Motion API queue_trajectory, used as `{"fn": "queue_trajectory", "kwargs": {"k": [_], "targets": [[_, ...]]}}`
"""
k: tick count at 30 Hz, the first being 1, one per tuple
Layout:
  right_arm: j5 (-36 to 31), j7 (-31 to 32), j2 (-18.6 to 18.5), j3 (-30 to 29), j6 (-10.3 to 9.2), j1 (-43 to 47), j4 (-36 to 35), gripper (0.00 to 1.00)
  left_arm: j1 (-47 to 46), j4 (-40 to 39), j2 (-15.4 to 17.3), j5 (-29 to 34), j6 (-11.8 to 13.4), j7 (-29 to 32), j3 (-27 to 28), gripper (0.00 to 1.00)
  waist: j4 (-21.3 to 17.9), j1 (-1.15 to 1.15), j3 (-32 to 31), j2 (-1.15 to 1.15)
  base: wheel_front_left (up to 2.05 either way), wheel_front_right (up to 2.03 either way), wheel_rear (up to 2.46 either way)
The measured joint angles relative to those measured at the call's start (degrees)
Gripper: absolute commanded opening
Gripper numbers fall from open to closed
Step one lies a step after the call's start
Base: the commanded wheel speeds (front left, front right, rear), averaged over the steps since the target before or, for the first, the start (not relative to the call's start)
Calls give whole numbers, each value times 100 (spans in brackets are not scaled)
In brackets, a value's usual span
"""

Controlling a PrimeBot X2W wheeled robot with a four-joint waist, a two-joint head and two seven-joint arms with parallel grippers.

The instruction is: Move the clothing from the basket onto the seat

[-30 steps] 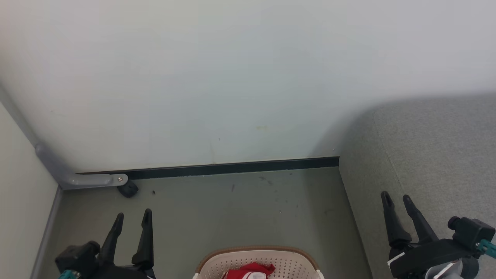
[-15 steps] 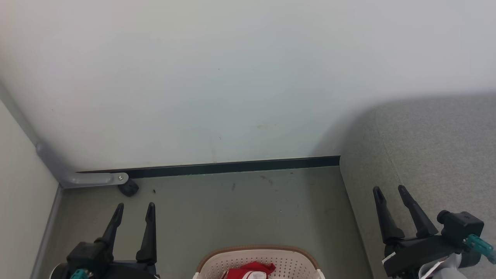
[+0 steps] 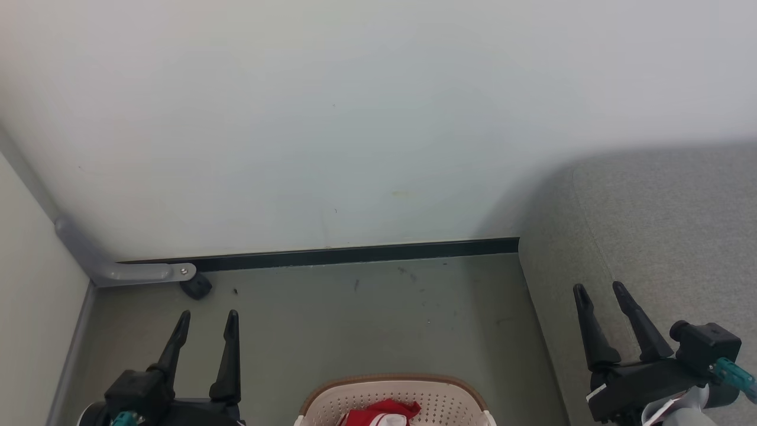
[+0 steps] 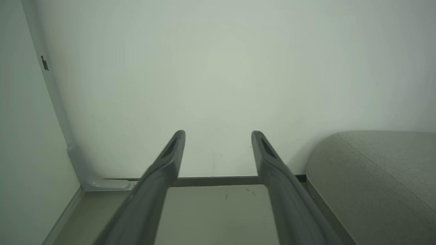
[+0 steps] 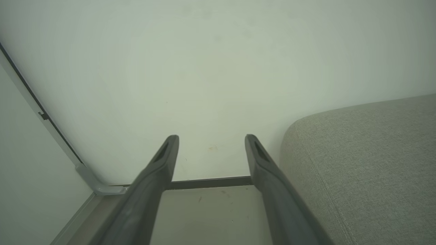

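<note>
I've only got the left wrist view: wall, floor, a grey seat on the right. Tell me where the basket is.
Observer: In the head view the basket sits at the bottom middle, left of the seat.
Operator: Report what's in it.
Observer: Red and white clothing lies inside, partly cut off by the frame edge.
Operator: Give me the right gripper.
Observer: The right gripper is open and empty, seen against the seat's near edge.
</note>
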Motion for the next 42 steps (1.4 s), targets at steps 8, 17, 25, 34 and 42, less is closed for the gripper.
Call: {"fn": "queue_trajectory", "kwargs": {"k": [8,17,25,34,42], "targets": [[-27,0,25,-74,33,0,0,100,0,41,-29,16,-48,0,82,100,0,0,10,0,0,0,0],[-31,0,82,-146,85,1,-1,100,0,101,-62,169,-140,0,100,100,-2,0,28,0,0,0,0],[-33,-1,115,-212,134,3,-26,100,0,135,-134,208,-148,0,140,100,-12,0,65,0,0,0,0],[-51,-1,135,-277,186,4,-116,100,4,66,-179,218,-235,0,171,100,-47,0,276,0,0,0,0],[-52,-1,165,-354,214,-14,-203,100,-7,22,-190,226,-297,0,201,100,-112,1,581,0,0,0,0]]}}
